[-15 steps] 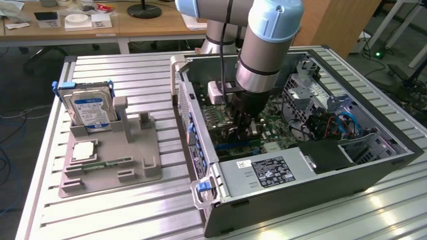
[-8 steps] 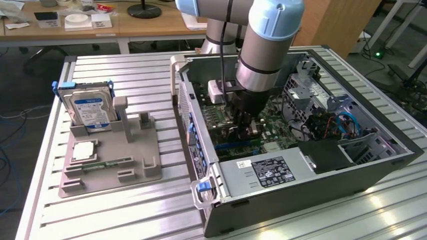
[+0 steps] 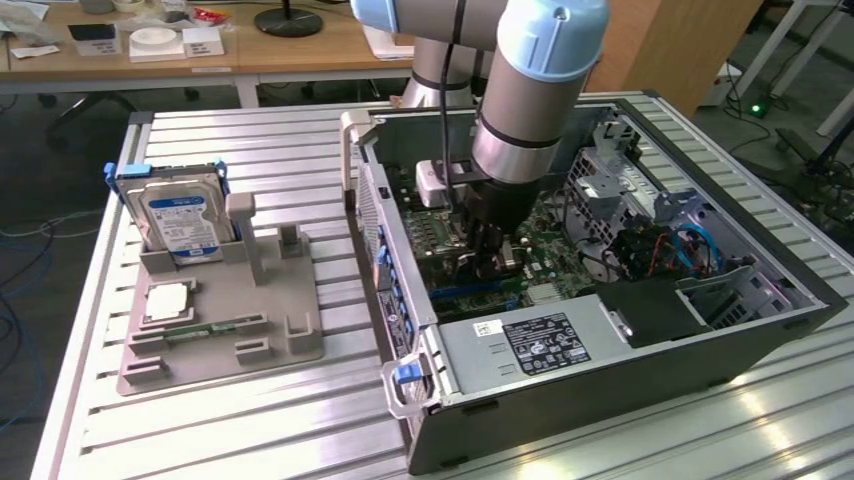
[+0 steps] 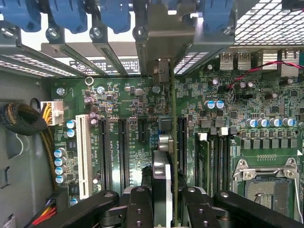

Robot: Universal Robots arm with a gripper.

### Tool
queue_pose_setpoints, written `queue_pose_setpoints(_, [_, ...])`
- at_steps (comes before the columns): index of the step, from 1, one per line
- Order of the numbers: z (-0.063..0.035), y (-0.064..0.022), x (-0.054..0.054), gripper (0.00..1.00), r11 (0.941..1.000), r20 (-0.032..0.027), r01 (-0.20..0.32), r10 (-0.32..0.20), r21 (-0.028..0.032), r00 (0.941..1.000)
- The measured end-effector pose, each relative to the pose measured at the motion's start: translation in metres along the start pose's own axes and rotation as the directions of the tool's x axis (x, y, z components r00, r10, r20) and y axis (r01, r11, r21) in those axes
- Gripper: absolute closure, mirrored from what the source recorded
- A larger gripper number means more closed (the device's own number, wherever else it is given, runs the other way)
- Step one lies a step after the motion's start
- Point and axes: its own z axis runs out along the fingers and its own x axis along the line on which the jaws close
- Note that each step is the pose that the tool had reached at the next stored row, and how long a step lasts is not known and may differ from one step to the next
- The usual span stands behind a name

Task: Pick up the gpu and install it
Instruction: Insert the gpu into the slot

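Robot arm reached down into an open computer case lying on its side on a slatted metal worktop. The pincer was deep inside the case, just above the motherboard. In the wrist view, the pincer was closed on the gpu, held edge-on betw. its black fingers, w/ the card's thin green board edge running up toward the rear bracket area of the case. The gpu sat over the motherboard among the black expansion slots, beside a white slot; whether it was seated in a slot could not be told. On the exterior view's left, a grey parts holder stood on the worktop, carrying an upright silver hard drive w/ blue label, a cpu chip and a narrow green memory stick lying flat.
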Motion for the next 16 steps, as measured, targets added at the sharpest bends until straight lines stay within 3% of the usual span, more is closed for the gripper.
queue_pose_setpoints(16, [0.0035,-0.0001,0.0013,0.72,1.0,0.0004,-0.001,0.001,0.0,1.0])
